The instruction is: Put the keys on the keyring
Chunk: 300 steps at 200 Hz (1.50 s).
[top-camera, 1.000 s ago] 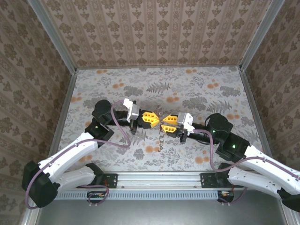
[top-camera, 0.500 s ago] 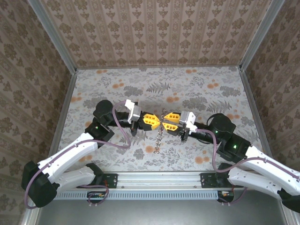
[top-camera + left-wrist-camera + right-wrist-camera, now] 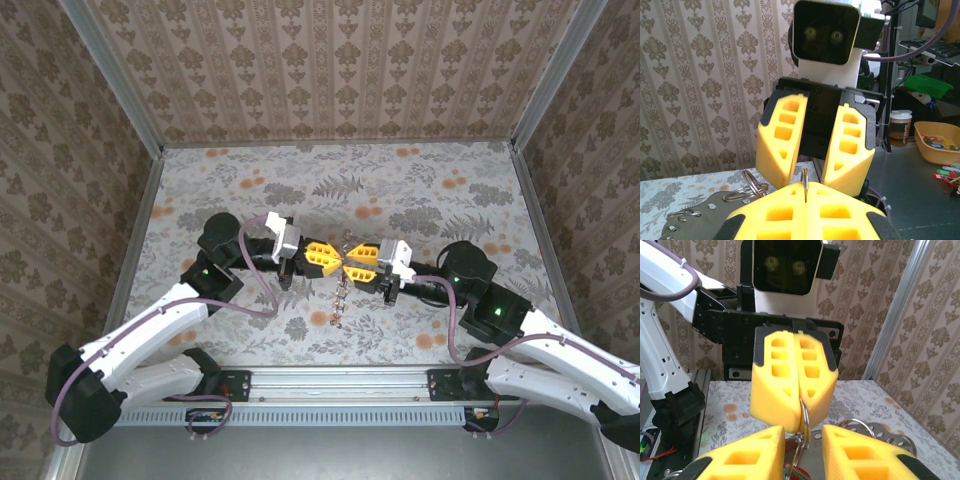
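your left gripper pinches the keyring upright. it sits between the right gripper fingers, a little apart, beside the keys — held or not, you can't tell.

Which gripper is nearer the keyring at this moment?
Left. The left gripper is shut on the keyring, pinching its edge. The right gripper faces it tip to tip, with its fingers parted on either side of the ring and no clear contact.
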{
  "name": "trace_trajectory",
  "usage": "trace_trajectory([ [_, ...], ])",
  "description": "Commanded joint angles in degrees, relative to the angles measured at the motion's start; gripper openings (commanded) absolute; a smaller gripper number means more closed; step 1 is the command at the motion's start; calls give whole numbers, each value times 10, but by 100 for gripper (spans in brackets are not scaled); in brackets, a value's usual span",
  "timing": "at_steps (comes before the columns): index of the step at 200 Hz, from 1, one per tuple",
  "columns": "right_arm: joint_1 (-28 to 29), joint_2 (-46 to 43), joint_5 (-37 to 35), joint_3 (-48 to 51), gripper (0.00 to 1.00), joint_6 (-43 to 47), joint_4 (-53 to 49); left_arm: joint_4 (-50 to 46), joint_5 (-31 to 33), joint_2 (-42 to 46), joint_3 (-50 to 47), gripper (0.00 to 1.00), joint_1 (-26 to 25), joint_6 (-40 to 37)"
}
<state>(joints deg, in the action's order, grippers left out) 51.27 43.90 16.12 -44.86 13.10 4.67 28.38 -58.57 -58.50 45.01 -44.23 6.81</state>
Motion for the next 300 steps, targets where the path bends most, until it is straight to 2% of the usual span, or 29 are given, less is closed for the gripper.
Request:
trace_trajectory([
  [1, -6, 5, 5, 7, 28, -11, 2, 3, -12, 17, 24, 0, -4, -13],
  [79, -13, 2, 29, 11, 23, -17, 31, -5, -14, 15, 28, 0, -9, -16],
  [112, -13, 5, 27, 8, 7, -15, 21, -6, -14, 13, 32, 0, -9, -17],
  [137, -14, -2, 30, 8, 0, -12, 22, -35, -13, 9, 44, 0, -12, -28],
  [148, -14, -6, 28, 8, 0, -11, 20, -88, -5, 10, 58, 0, -15, -52],
  [162, -16, -12, 21, 5, 0, -10, 12, -218, 25, 18, 94, 1, -28, -123],
  [183, -19, -14, 3, -6, 0, -9, -15, -428, 133, 27, 164, 19, -55, -233],
  [204, -20, 4, -35, -23, 0, 0, -49, -565, 239, 20, 228, 24, -71, -282],
  [218, -20, 18, -54, -31, 0, 1, -62, -613, 276, 11, 261, 24, -82, -296],
  [246, -20, 25, -58, -35, 0, 0, -68, -662, 312, -1, 299, 25, -94, -313],
  [300, -19, 24, -68, -40, 0, 3, -82, -712, 310, -59, 352, 26, -95, -310],
])
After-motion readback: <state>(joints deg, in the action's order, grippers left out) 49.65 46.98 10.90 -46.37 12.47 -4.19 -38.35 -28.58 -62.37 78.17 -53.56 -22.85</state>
